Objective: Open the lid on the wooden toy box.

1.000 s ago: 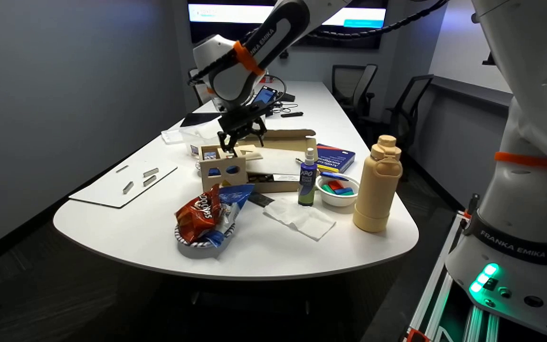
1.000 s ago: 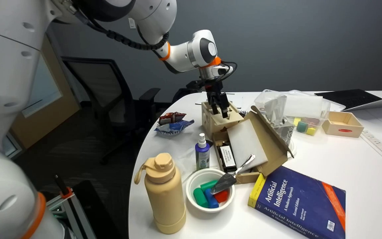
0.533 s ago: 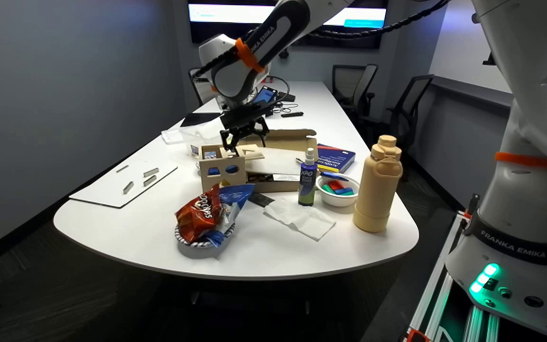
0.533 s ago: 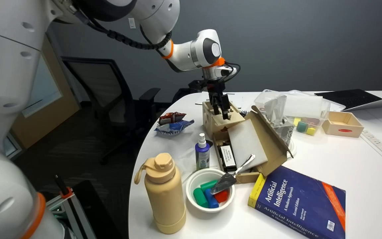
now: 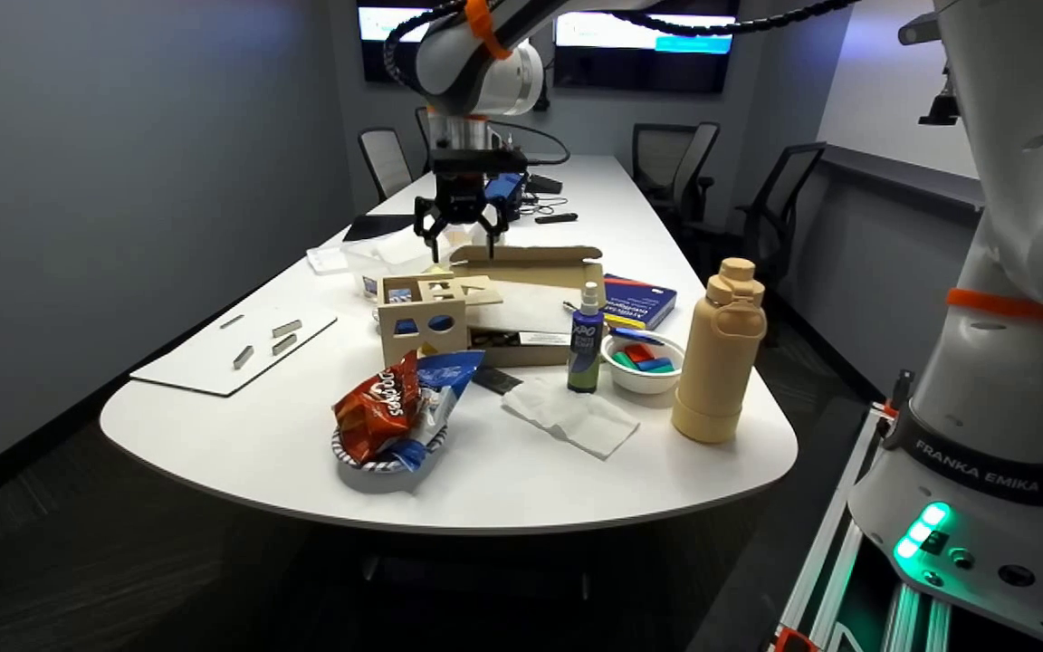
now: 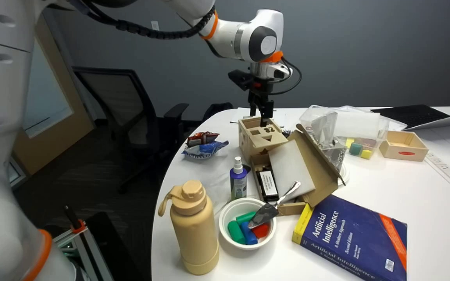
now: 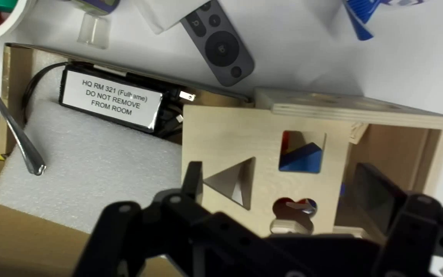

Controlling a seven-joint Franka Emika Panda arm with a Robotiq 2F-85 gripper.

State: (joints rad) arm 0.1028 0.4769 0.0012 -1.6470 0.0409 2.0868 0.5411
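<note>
The wooden toy box (image 5: 423,338) is a small light-wood cube with shaped holes, also in the other exterior view (image 6: 247,143) and the wrist view (image 7: 294,99). Its lid (image 7: 225,132) is a thin light-wood panel with triangle, square and clover holes. The lid is slid partway, covering part of the top and sticking out over the cardboard box; it shows in both exterior views (image 5: 483,295) (image 6: 257,140). The other part of the top is open, with coloured blocks inside. My gripper (image 5: 464,255) is open and empty above the lid, fingers pointing down, also visible here (image 6: 258,119) (image 7: 279,175).
An open cardboard box (image 6: 318,171) with white foam (image 7: 102,154) sits against the cube. Nearby are a spray bottle (image 6: 238,181), a tan bottle (image 6: 195,230), a white bowl (image 6: 225,218), a book (image 6: 358,234), a chip basket (image 5: 386,465) and a clear bin (image 6: 383,128).
My gripper has risen off the lid and gone from tilted to upright, fingers still open. The lid and the toy box look the same as before.
</note>
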